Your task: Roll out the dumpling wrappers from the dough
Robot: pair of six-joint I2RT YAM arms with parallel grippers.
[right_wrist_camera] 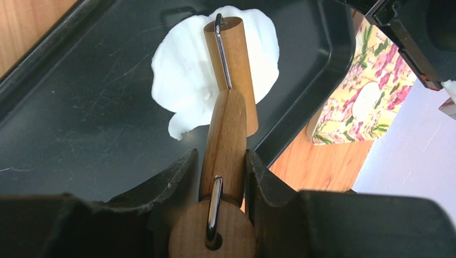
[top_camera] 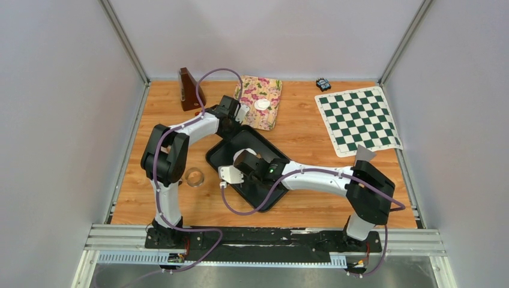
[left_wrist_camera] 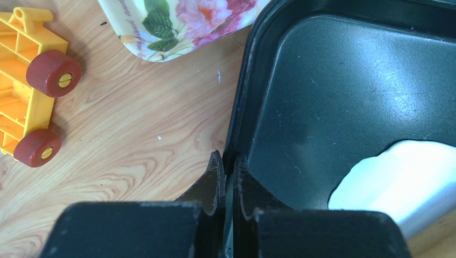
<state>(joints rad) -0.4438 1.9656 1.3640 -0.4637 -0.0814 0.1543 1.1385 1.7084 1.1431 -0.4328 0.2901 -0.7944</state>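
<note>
An irregular white dough sheet (right_wrist_camera: pixel 183 70) lies in the black tray (top_camera: pixel 282 186). My right gripper (right_wrist_camera: pixel 221 161) is shut on the handle of a wooden rolling pin (right_wrist_camera: pixel 226 134), whose barrel (right_wrist_camera: pixel 242 80) rests on the dough. My left gripper (left_wrist_camera: pixel 229 172) is shut on the tray's far-left rim (left_wrist_camera: pixel 239 123), one finger outside and one inside. The dough's edge (left_wrist_camera: pixel 398 177) shows to its right. One round white dumpling wrapper (top_camera: pixel 262 104) sits on the floral plate (top_camera: pixel 267 90) behind the tray, and the same wrapper (right_wrist_camera: pixel 365 102) appears in the right wrist view.
A clear ring cutter (top_camera: pixel 194 176) lies on the wood left of the tray. A brown metronome (top_camera: pixel 191 90) stands at the back left. A green chess mat (top_camera: pixel 358 119) and a small dark object (top_camera: pixel 323 83) are at the back right. A yellow toy cart (left_wrist_camera: pixel 32 80) is near my left gripper.
</note>
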